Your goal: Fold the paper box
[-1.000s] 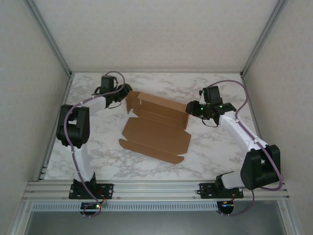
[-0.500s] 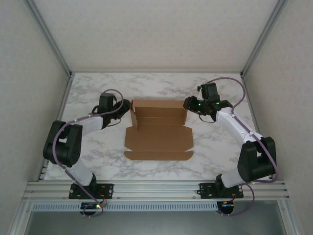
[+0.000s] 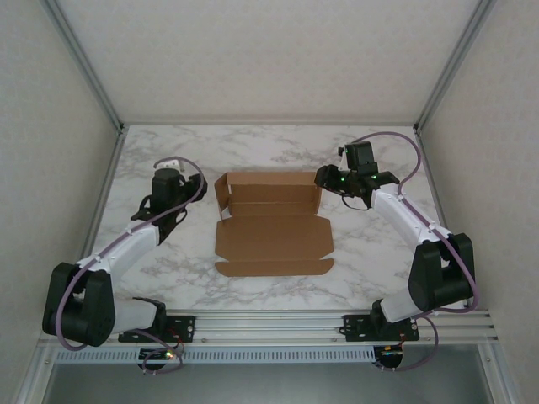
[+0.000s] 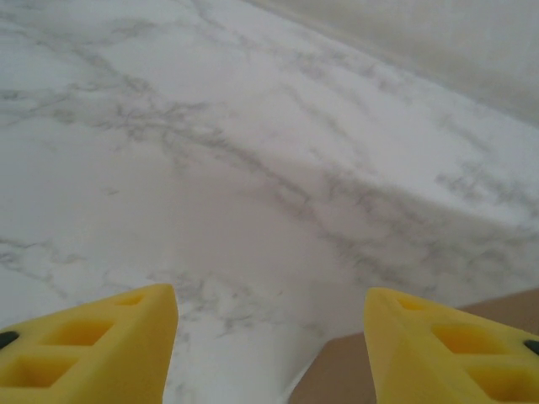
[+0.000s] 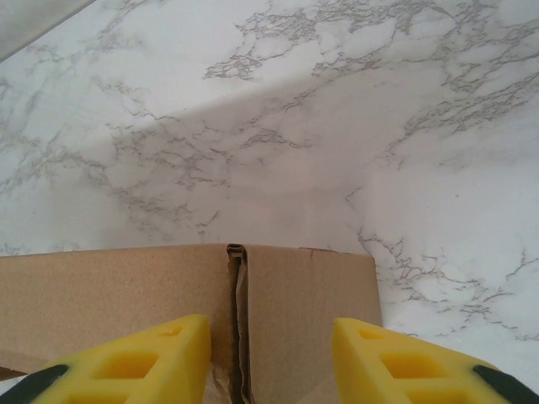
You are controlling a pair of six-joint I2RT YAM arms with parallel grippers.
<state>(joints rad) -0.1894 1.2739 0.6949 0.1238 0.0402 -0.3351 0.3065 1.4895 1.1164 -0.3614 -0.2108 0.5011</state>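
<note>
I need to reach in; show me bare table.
Free: the far strip between the paper box and back wall, and the near strip between its front flap and the rail. Crowded: both box ends, by the left gripper and right gripper.

- Found paper box (image 3: 274,240) lying open on marble table (image 3: 278,143), rear wall raised, front flap flat.
- Noted left gripper (image 3: 200,186) near box's left end, apart from it.
- Noted right gripper (image 3: 323,178) at box's right rear corner.
</note>
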